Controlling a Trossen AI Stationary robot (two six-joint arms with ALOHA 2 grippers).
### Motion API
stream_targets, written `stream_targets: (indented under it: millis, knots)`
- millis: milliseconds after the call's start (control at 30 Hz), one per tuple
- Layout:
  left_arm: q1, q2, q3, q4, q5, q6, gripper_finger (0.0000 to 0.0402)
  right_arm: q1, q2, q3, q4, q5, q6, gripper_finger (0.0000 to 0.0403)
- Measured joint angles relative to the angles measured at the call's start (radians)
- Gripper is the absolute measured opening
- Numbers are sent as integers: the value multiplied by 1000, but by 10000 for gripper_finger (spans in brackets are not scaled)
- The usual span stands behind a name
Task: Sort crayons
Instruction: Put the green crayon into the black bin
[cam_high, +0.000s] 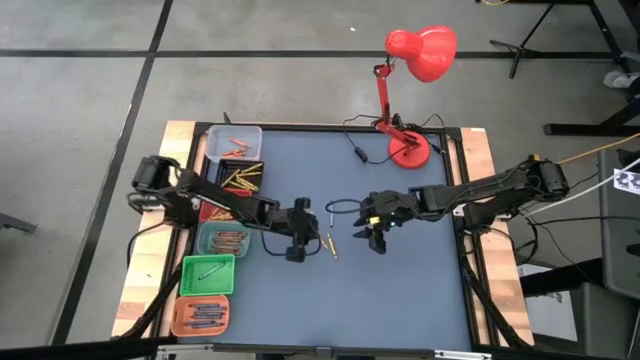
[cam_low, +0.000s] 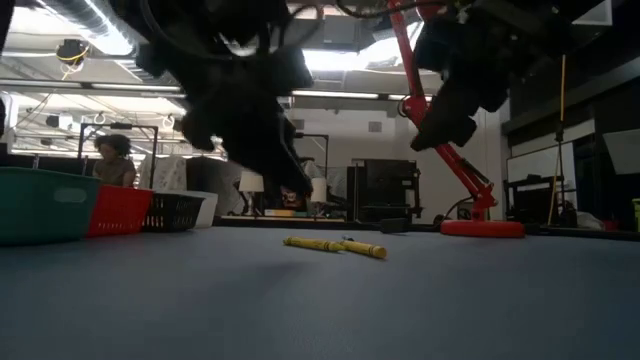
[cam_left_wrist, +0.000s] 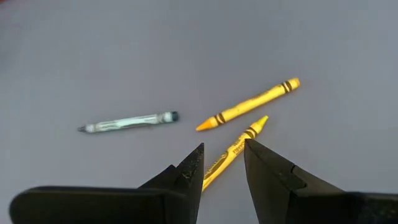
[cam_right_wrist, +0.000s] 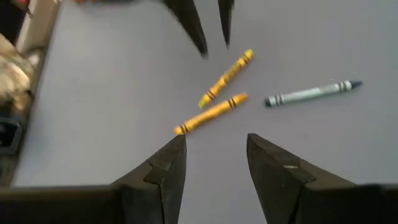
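Two yellow crayons (cam_left_wrist: 249, 104) (cam_left_wrist: 231, 155) and a pale green crayon (cam_left_wrist: 127, 122) lie flat on the blue-grey table mat (cam_high: 400, 290) near its middle. My left gripper (cam_left_wrist: 224, 144) is open and hovers above the mat, its fingertips on either side of the nearer yellow crayon without touching it. My right gripper (cam_right_wrist: 216, 138) is open and empty, hovering just to the right of the same crayons (cam_right_wrist: 211, 114). The two yellow crayons also show in the low view (cam_low: 335, 245), with both grippers (cam_low: 285, 170) (cam_low: 440, 125) above them.
Small bins stand in a row along the mat's left side: a clear one (cam_high: 235, 143), a red one with yellow crayons (cam_high: 240, 181), a teal one (cam_high: 222, 240), a green one (cam_high: 208, 275), an orange one (cam_high: 200, 315). A red desk lamp (cam_high: 408, 150) and its cable stand at the far right.
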Motion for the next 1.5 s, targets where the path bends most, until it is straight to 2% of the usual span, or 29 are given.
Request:
stream_targets:
  millis: [133,300,533,667,867,1000,1133,1300,1500]
  knots:
    - [19,63,0,29,47,3,99,0,0,0,34,0,68,168]
    - [41,117,0,35,55,2,95,12,0,0,48,15,146,168]
    - [64,147,0,34,78,-10,94,115,0,0,81,161,151,168]
    - [63,147,0,27,77,-12,88,187,0,0,79,290,182,168]
    - [57,148,0,24,77,-13,37,275,0,0,78,501,295,168]
    - [58,142,0,17,72,-62,6,314,29,0,74,594,361,168]
    - [58,105,-2,-24,62,-86,9,323,93,0,77,622,432,168]
    - [64,-6,-2,-102,38,-88,4,319,187,0,86,649,501,168]
    - [80,-170,-2,-278,-95,-114,5,320,295,0,203,665,509,168]
